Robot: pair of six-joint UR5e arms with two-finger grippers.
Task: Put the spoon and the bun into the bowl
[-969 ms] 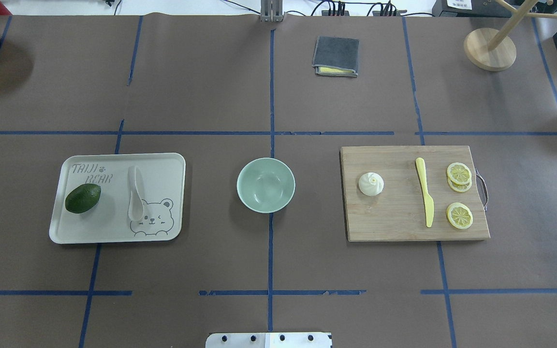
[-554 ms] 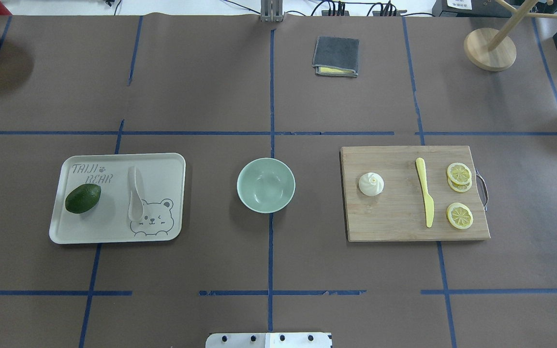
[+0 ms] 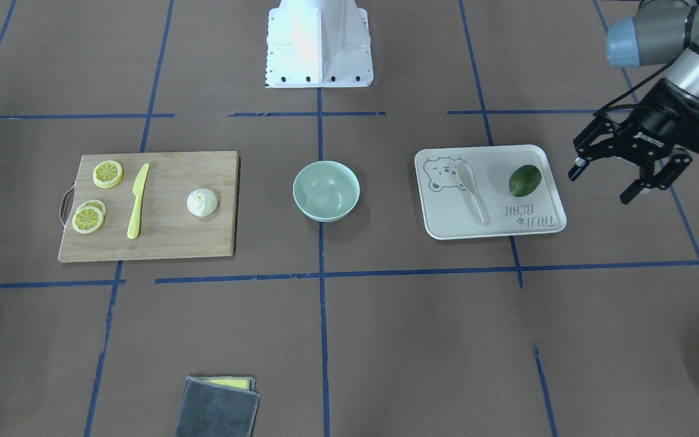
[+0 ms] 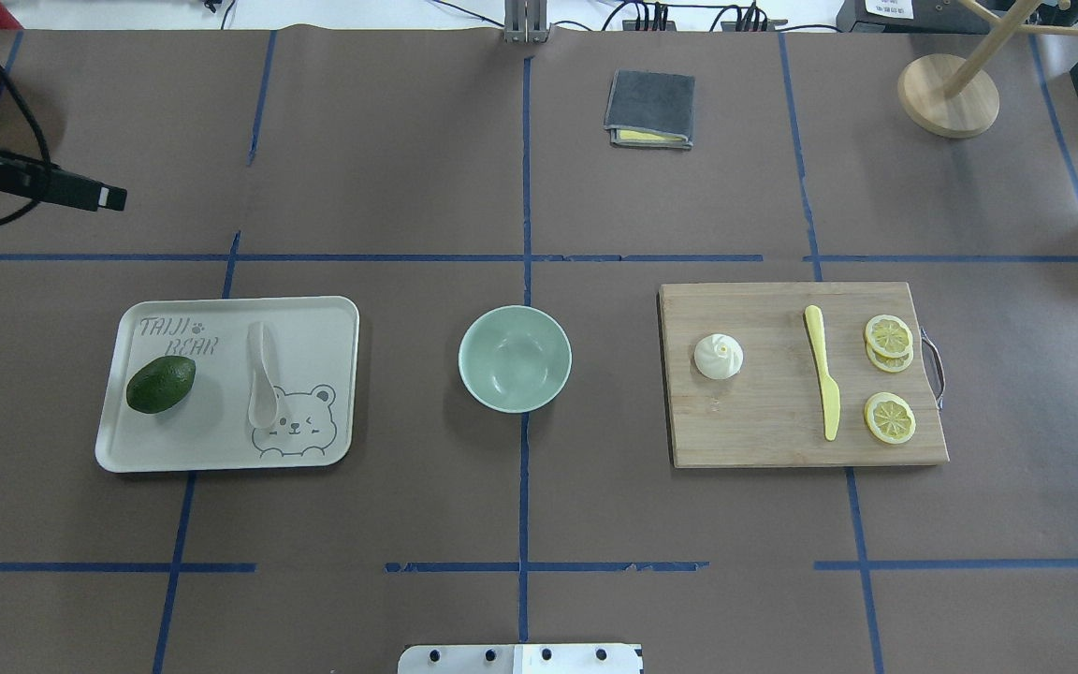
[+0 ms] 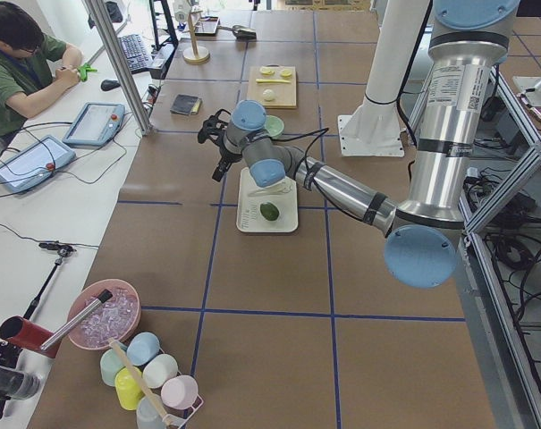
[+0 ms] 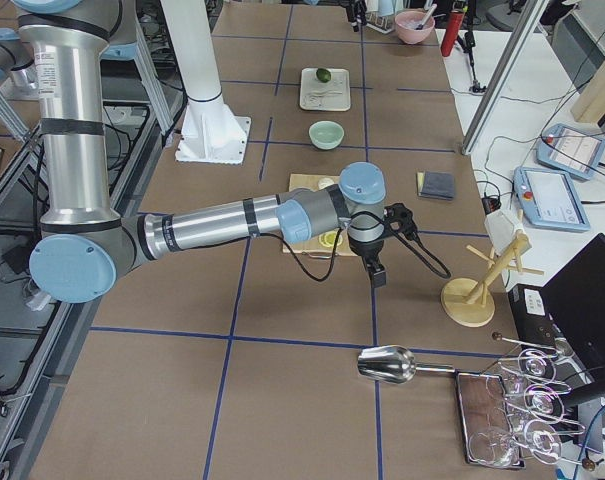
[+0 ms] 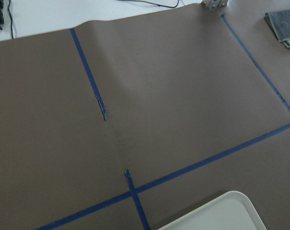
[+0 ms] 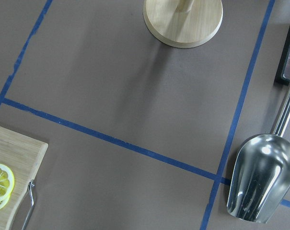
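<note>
Left gripper: newly in view, spread wide, empty.
Spoon: ahead of it, untouched; pickup likely next.
Right gripper: open.

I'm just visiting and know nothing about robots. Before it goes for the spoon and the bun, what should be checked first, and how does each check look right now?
1. The bowl is upright and empty: ok.
2. The spoon lies free on the tray, apart from the avocado: ok.
3. The bun sits alone on the cutting board, well apart from the knife: ok.
4. The left hand is open and empty, up in the air off the tray's outer side: ok.
5. The right hand is open and empty: ok.
</note>
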